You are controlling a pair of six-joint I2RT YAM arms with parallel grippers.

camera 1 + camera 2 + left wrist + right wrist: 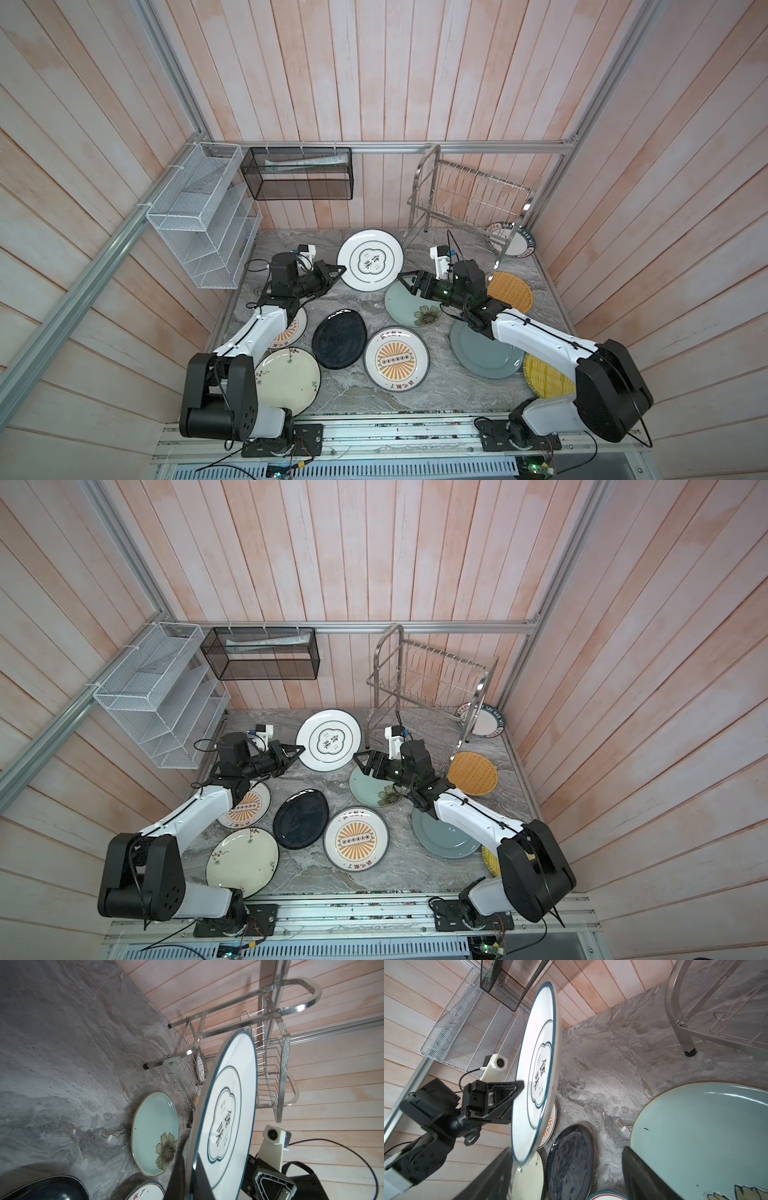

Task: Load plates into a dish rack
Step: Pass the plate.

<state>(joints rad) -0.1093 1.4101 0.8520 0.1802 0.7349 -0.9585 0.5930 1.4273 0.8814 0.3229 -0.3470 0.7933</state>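
My left gripper [338, 272] [191, 1178] is shut on the rim of a white plate [370, 259] [329, 739] [228, 1115] with a green rim and black characters, held above the table, face up. My right gripper [405, 280] [566, 1176] stands open at the plate's opposite edge; the plate [535, 1064] dips its rim between the wide jaws, close to one finger. The steel dish rack [469, 203] [432, 679] stands at the back right, its slots empty. Other plates lie flat: pale green flower [409, 309], black [338, 338], sunburst [396, 359], cream [286, 380], grey-blue [482, 353].
A woven orange plate [509, 291] lies beside the rack's leg, a yellow one [544, 378] under my right arm, a blue-rimmed plate [513, 241] under the rack. A white mesh organiser [203, 220] and a black mesh basket [297, 172] hang on the walls.
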